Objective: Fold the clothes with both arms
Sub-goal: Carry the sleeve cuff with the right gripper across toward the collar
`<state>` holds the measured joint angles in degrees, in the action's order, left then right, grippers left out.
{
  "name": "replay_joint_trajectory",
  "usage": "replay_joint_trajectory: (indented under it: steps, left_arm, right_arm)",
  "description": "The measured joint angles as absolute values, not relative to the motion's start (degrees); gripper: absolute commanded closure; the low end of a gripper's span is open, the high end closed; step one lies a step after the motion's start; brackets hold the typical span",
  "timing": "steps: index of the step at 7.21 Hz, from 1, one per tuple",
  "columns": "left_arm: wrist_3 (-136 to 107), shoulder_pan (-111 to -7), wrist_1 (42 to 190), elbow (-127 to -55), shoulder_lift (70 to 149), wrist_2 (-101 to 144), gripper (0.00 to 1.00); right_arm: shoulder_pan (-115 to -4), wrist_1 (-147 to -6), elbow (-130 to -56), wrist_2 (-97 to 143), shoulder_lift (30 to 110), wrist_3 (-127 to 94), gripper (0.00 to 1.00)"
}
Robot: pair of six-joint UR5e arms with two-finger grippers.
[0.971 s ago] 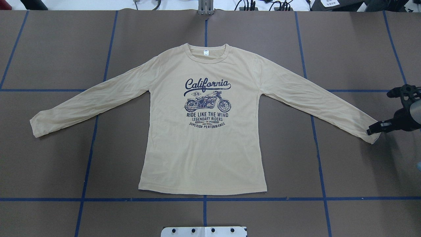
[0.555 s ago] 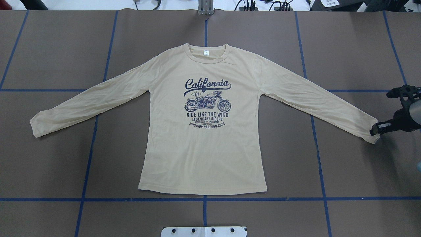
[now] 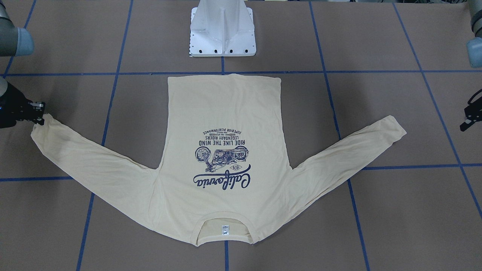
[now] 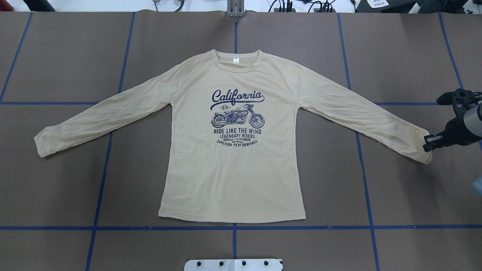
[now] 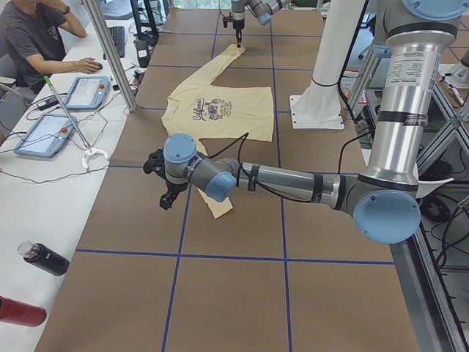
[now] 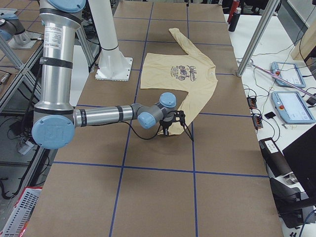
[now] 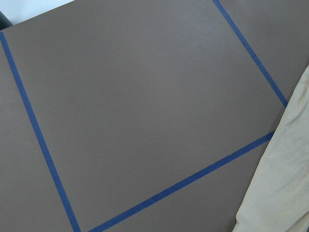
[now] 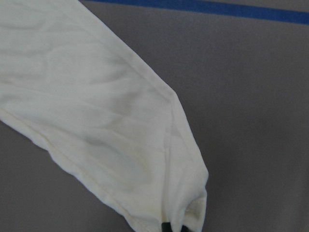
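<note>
The cream long-sleeved shirt (image 4: 233, 169) lies flat, print up, with both sleeves spread out (image 3: 226, 105). My right gripper (image 4: 429, 143) is at the end of the right sleeve (image 3: 39, 113). In the right wrist view the cuff (image 8: 120, 121) rises in a tented crease toward a dark fingertip (image 8: 165, 226), so the gripper looks shut on it. My left gripper (image 3: 467, 122) hangs beyond the left cuff (image 3: 395, 130), apart from it. I cannot tell whether it is open or shut. The left wrist view shows only the sleeve's edge (image 7: 285, 183).
The white pedestal base (image 3: 223, 34) stands just behind the shirt's hem. Blue tape lines (image 4: 233, 227) divide the brown table. In the exterior left view a person (image 5: 37, 37) sits at a side bench with control tablets, and a black bottle (image 5: 44, 258) lies there.
The right gripper's tip has drawn slightly inward toward the shirt's middle at the cuff, and the cuff end has shifted with it. The rest of the shirt is unchanged.
</note>
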<state>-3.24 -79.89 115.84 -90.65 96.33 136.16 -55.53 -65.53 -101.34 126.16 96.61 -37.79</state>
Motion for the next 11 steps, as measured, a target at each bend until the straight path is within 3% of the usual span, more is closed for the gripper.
replay_joint_trajectory:
  steps: [2,4,9,11]
  left_arm:
    - [-3.33,-79.89,115.84,-90.62,96.33,136.22,0.01]
    - [-3.41,-79.89,115.84,-90.53,96.38,136.21,0.01]
    - [-3.35,-79.86,115.81,-89.54,96.56,136.14,0.01]
    - [-3.32,-79.88,115.78,-88.88,96.59,136.14,0.01]
  right_arm:
    - [-55.62,-68.48,-104.96,126.06,95.65,-37.81,1.0]
    - [-55.59,-69.71,-105.72,126.35,88.71,-39.69,1.0]
    - [-54.51,-87.78,-101.82,126.57,57.23,-45.03,1.0]
    - [-51.79,-86.05,-92.33,126.26,45.61,-46.22,1.0]
